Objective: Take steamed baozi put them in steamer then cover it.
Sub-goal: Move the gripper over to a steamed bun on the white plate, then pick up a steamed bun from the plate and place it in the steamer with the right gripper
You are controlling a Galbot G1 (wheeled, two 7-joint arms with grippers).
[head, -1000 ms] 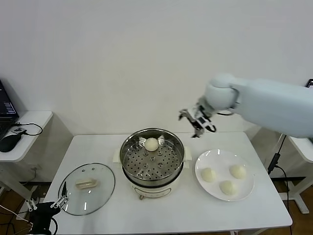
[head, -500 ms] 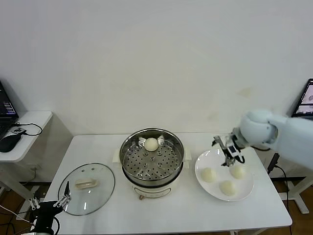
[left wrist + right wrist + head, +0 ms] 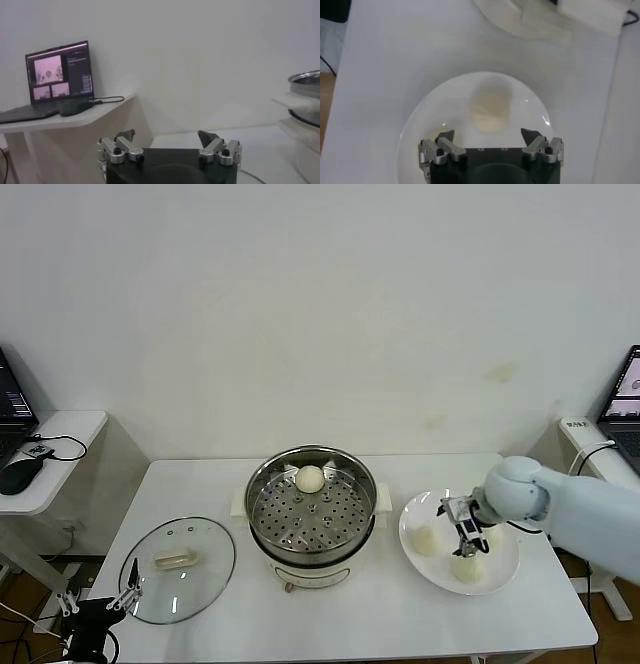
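The steamer (image 3: 311,519) stands mid-table with one baozi (image 3: 310,479) on its perforated tray. Three more baozi lie on a white plate (image 3: 414,517) to its right: one at the left (image 3: 427,541), one at the front (image 3: 467,569), one at the back right (image 3: 492,535). My right gripper (image 3: 465,544) is open and low over the plate among them. In the right wrist view the gripper (image 3: 487,135) is open and empty, with one baozi (image 3: 490,111) just ahead on the plate (image 3: 420,117). My left gripper (image 3: 100,604) hangs open off the table's front left corner.
The glass lid (image 3: 205,544) with its cream handle (image 3: 177,560) lies flat on the table (image 3: 400,624) left of the steamer. A side desk with a laptop (image 3: 60,75) stands at the far left. The steamer's edge (image 3: 305,82) shows in the left wrist view.
My right gripper has swung from above and behind the steamer's right side down to the plate, and now sits low among the three baozi. The left arm has not moved.
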